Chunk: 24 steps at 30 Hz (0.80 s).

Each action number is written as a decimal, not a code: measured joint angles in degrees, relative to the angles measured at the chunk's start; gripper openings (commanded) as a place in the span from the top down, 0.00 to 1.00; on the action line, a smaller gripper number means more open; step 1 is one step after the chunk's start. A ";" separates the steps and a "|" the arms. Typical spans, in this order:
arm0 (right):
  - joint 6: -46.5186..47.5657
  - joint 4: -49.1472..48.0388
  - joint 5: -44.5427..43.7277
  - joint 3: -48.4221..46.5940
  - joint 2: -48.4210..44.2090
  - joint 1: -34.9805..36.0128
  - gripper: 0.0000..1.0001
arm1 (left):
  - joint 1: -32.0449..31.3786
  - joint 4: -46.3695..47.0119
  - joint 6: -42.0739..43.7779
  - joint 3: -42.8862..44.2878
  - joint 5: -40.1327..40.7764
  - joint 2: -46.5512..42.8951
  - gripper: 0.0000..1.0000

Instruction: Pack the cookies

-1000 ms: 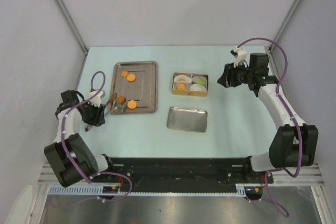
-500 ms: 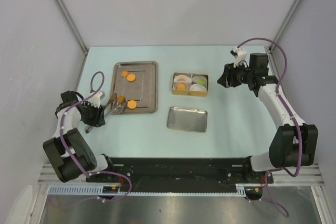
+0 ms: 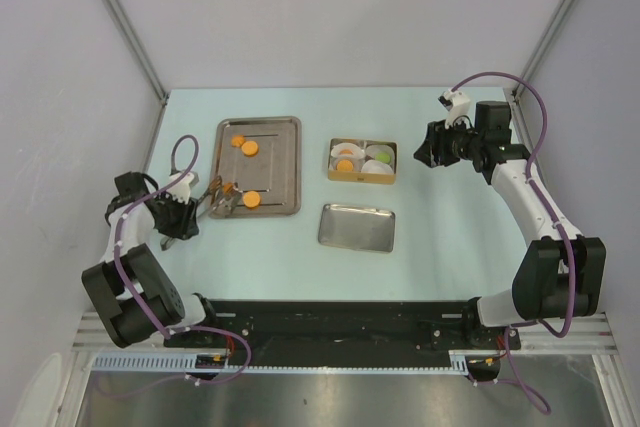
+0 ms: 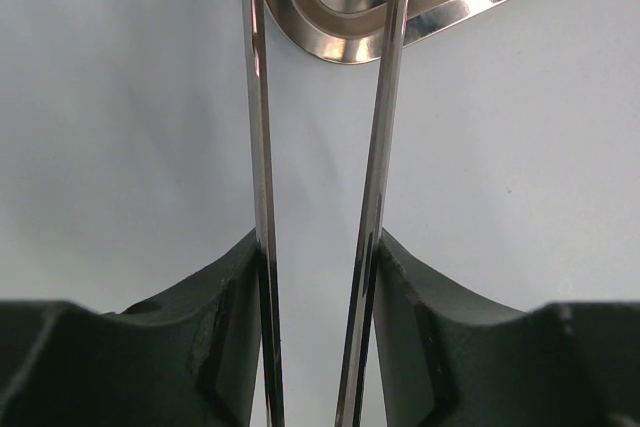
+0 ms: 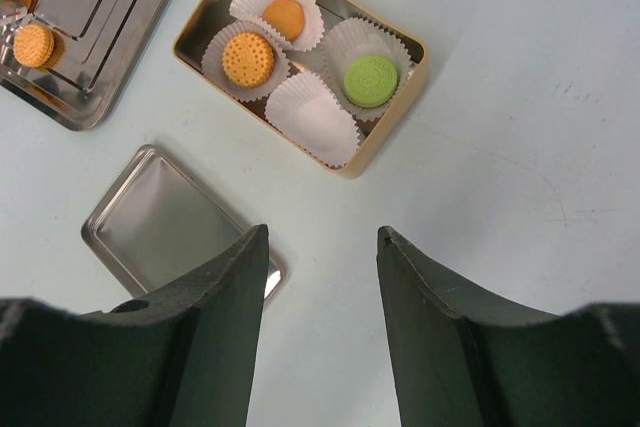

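Note:
Several orange cookies (image 3: 250, 148) lie on the large steel tray (image 3: 285, 162). My left gripper (image 3: 195, 210) is shut on a pair of metal tongs (image 3: 213, 199), and both tong arms (image 4: 378, 147) run between its fingers (image 4: 318, 242). The tong tips reach an orange cookie (image 3: 231, 188) at the tray's left edge; I cannot tell whether they pinch it. The gold box (image 5: 405, 42) holds two orange cookies (image 5: 248, 58) and a green one (image 5: 371, 80) in white liners, with one liner (image 5: 312, 117) bare. My right gripper (image 5: 322, 232) hangs open just right of the box (image 3: 363, 179).
A shallow steel lid (image 3: 357, 227) lies in front of the box, also seen in the right wrist view (image 5: 170, 222). Grey walls and frame posts close in the table on three sides. The arm bases stand at the near edge.
The left arm has shifted slightly and the tongs have nudged a little along the tray's left edge. The right arm has not moved.

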<state>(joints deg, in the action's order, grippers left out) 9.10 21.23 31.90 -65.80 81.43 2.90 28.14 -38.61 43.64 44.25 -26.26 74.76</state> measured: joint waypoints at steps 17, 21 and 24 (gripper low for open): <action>0.00 0.00 0.00 0.00 0.02 0.00 0.48 | 0.00 0.81 0.44 -0.39 -0.09 1.81 0.59; 0.00 0.00 0.00 0.00 0.02 0.00 0.48 | 0.02 0.79 0.42 -0.39 -0.48 1.77 0.60; 0.00 0.00 0.00 0.00 0.02 0.00 0.48 | 0.02 0.74 0.42 -0.37 -1.07 1.53 0.60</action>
<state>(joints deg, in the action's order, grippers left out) 9.10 21.23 31.90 -65.80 81.45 2.90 28.16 -37.87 44.05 43.88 -27.33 76.29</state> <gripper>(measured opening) 0.521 0.409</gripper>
